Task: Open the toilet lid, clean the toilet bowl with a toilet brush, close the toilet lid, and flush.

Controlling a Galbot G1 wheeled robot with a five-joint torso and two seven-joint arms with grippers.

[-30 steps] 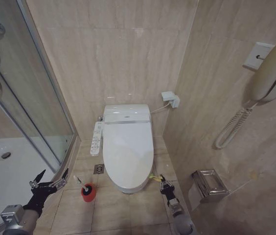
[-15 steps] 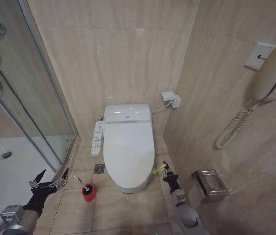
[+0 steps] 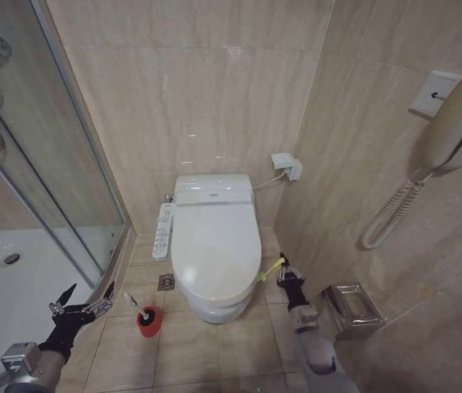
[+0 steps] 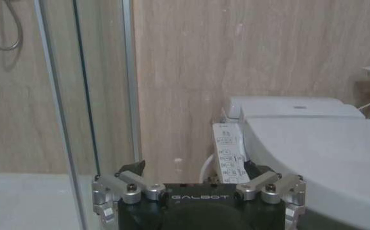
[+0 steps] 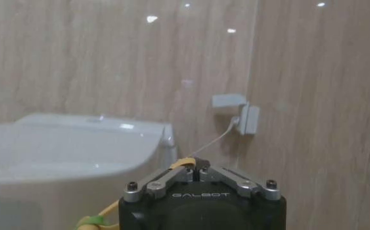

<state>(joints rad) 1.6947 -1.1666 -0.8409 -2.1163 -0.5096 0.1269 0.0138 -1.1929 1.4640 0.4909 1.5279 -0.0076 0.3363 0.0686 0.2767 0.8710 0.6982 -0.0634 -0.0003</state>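
Left gripper point(image 3: 82, 304) low by the shower door, fingers spread wide, empty. One red-cupped brush point(image 3: 146, 318) upright on the floor left of the bowl point(image 3: 215, 309). One lid point(image 3: 215, 248), long axis running from wall toward robot, front edge lifted slightly. Right gripper point(image 3: 285, 270) at its right edge, pinched closed on the yellow-green strap point(image 3: 273, 267).

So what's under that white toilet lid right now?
The toilet lid is raised slightly at the front, pulled by the right gripper shut on its yellow-green strap. The gap beneath shows shadow and white rim; the toilet bowl's inside is covered.
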